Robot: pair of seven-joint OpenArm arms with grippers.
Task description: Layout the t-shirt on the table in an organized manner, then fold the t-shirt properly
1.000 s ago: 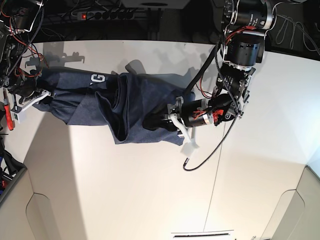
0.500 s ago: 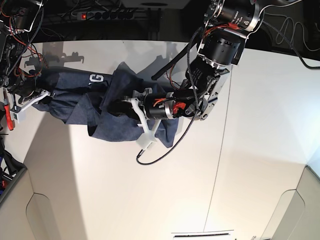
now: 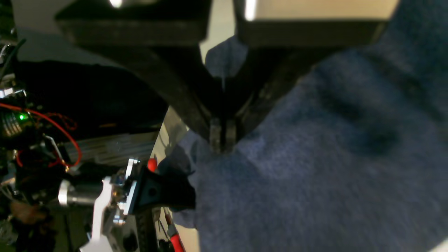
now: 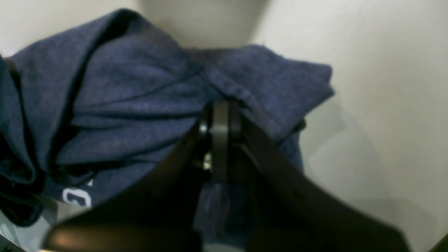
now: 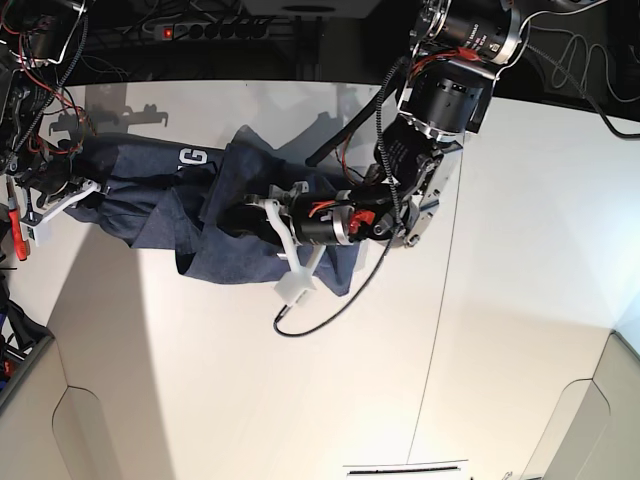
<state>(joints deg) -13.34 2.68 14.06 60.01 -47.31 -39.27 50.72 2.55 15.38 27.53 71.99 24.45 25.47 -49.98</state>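
The navy-blue t-shirt (image 5: 240,255) lies bunched and partly doubled over on the white table (image 5: 300,380), stretching from the far left to the middle. White lettering (image 5: 195,157) shows near its top left, and also in the right wrist view (image 4: 75,197). My left gripper (image 5: 243,215) is shut on a fold of the shirt (image 3: 315,157) over the shirt's middle; its fingertips (image 3: 215,134) pinch the cloth. My right gripper (image 5: 78,190) is shut on the shirt's left end, with the cloth (image 4: 140,105) gathered around its fingers (image 4: 220,119).
A thin dark seam (image 5: 435,330) runs down the table right of the shirt. A black cable (image 5: 330,305) loops off the left arm onto the table. A power strip (image 5: 200,30) and wires lie beyond the far edge. The right arm's body (image 3: 105,196) shows in the left wrist view.
My left gripper has carried its fold of the shirt leftward over the rest of the shirt, and is still moving. The right gripper has held still on the left end.
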